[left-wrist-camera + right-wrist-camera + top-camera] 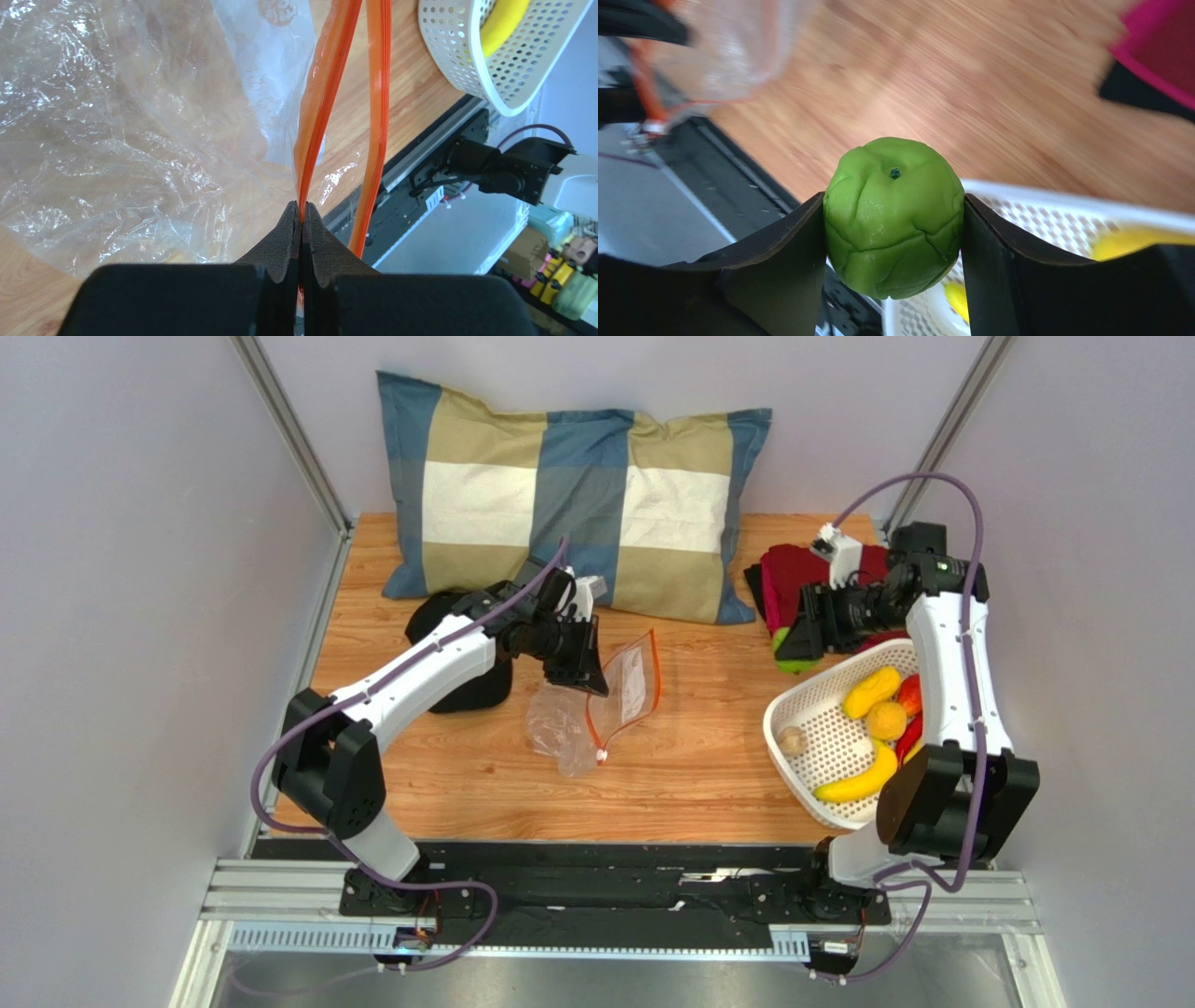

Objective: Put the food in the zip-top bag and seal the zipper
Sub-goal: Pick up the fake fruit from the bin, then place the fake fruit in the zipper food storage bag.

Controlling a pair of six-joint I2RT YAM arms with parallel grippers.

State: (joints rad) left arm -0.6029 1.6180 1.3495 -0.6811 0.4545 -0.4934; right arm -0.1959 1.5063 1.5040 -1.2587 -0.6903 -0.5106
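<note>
Broadly, the tabletop (701, 770) is carrying a plaid pillow (561, 490) at the back, well clear of the route. The white basket (776, 725) is sitting right, and the zip-top bag (624, 686), probably light and floppy, is sagging mid-table from the left hand (302, 210), which is pinching its zipper strip (319, 105) tight. The right hand (894, 203) is gripping the green ball (892, 231), round and likely roll-prone, across its middle over the basket's edge.

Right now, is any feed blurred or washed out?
Right wrist: table and basket smeared by motion blur, green ball sharp. Left wrist: white glare patches on the crinkled bag, zipper crisp. Top view: sharp, evenly lit.
</note>
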